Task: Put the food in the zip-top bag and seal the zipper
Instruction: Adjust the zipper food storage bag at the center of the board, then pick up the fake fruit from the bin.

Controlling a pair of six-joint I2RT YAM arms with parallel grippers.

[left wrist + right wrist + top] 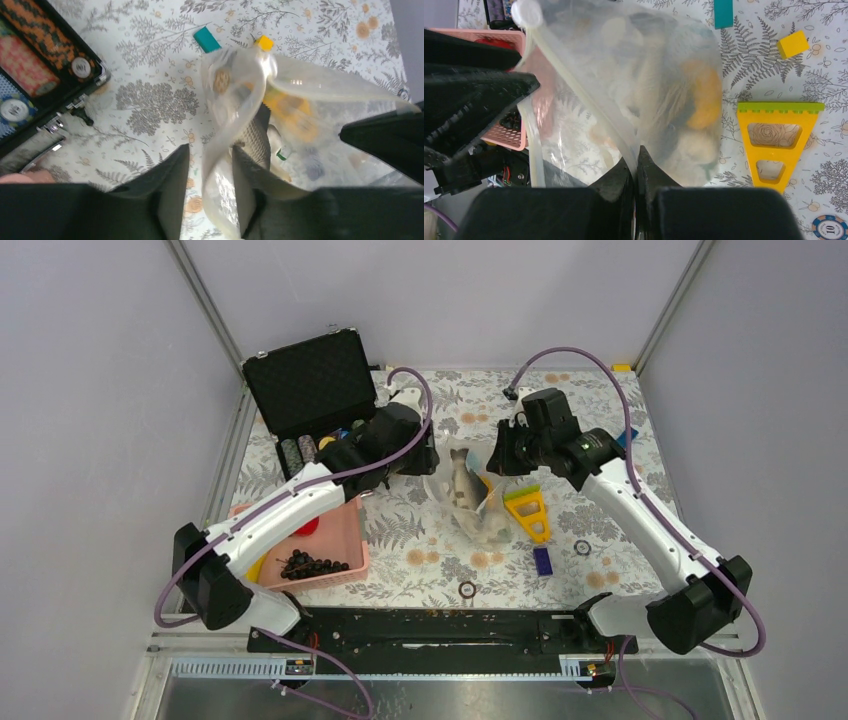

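Observation:
The clear zip-top bag (478, 505) is held up between both grippers at mid-table. A grey fish (461, 478) and an orange (704, 97) show inside it, with pale pieces I cannot make out. My right gripper (636, 155) is shut on the bag's whitish zipper strip (574, 85). My left gripper (210, 150) is open, its jaws standing apart around the bag's other mouth edge (220, 145), which lies against the right finger. The fish (255, 142) shows just beyond it. A dark grape bunch (312, 565) and a red fruit (307, 528) lie in the pink basket (345, 525).
An open black case of poker chips (310, 390) stands at the back left. A yellow triangular piece (528, 510) lies right of the bag, with a blue block (542, 560) nearer me. A teal block (206, 39) and a yellow cube (265, 42) lie behind the bag.

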